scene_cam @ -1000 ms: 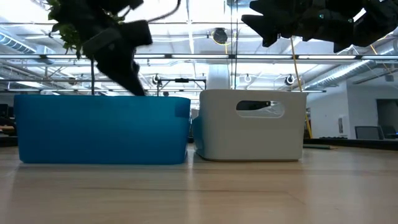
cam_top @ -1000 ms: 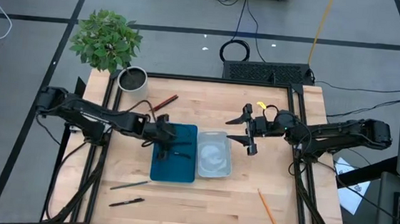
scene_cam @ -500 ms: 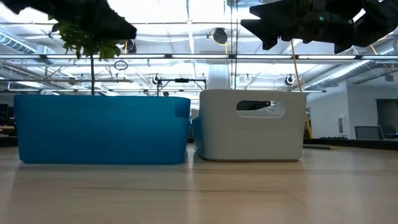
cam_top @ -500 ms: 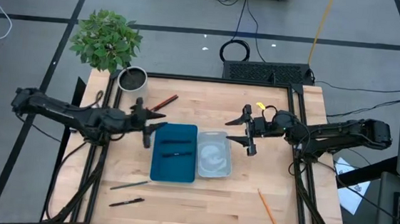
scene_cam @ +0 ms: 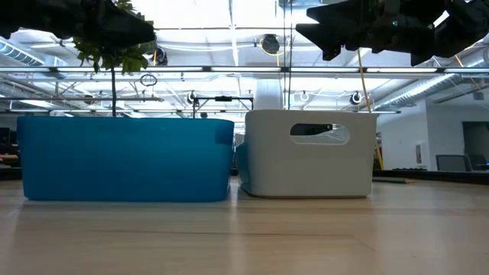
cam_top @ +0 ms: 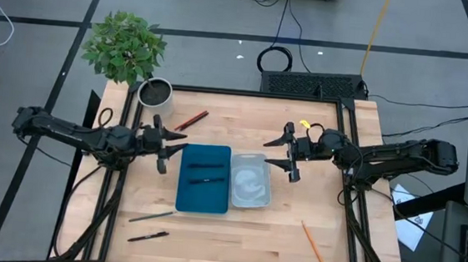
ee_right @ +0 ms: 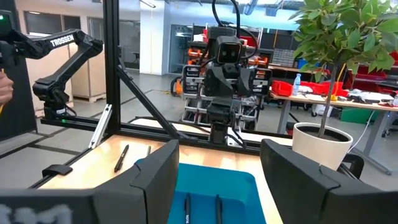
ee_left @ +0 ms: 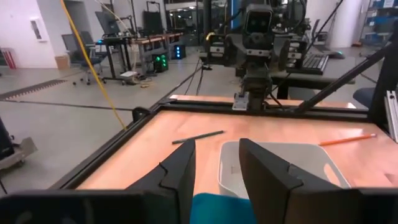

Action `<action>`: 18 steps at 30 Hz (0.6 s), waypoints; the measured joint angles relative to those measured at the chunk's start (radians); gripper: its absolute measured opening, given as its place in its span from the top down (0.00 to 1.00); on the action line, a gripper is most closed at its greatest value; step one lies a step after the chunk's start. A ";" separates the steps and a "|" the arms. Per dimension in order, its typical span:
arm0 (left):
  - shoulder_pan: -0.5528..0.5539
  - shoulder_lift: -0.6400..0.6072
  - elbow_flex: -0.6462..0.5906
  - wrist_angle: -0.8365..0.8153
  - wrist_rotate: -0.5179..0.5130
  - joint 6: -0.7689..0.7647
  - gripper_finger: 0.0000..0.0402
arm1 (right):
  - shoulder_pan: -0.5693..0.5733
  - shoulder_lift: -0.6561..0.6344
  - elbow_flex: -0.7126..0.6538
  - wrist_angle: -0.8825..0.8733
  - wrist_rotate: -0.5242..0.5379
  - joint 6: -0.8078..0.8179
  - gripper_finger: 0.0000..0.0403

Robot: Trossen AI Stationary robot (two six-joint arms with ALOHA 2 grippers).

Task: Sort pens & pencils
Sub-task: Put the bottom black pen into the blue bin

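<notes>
The pens and pencils are thin, light and stiff, and they are likely to roll or slip on the smooth wood. Each one is best picked up near its middle, so that it does not tip.

Two pens (cam_top: 206, 172) are seen lying inside the blue tray (cam_top: 183, 199). The clear tray (cam_top: 248, 201) beside it is touching the blue one, and nothing can be made out in it.

More things are left out on the table (cam_top: 234, 236). A dark pen (cam_top: 148, 236) and a grey-green pencil (cam_top: 151, 216) are seen near the front edge on the left side. A red pencil (cam_top: 191, 120) is lying close to the plant pot (cam_top: 155, 94). An orange pencil (cam_top: 314, 247) is lying near the front right corner.

The left gripper (cam_top: 163, 145) is held in the air just beside the blue tray, with its jaws partly open and nothing between them. The right gripper (cam_top: 291, 152) is held just beyond the clear tray, with its jaws partly open and empty.
</notes>
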 joint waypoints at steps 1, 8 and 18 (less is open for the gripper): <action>0.000 0.000 0.000 0.000 0.000 0.000 0.68 | 0.000 0.000 0.000 -0.002 0.000 0.000 0.47; 0.000 0.001 0.000 -0.006 0.062 -0.013 0.68 | 0.000 0.000 0.000 -0.005 0.000 0.000 0.47; -0.101 0.100 0.034 -0.058 0.302 -0.138 0.68 | 0.000 0.000 0.000 -0.006 0.000 -0.003 0.47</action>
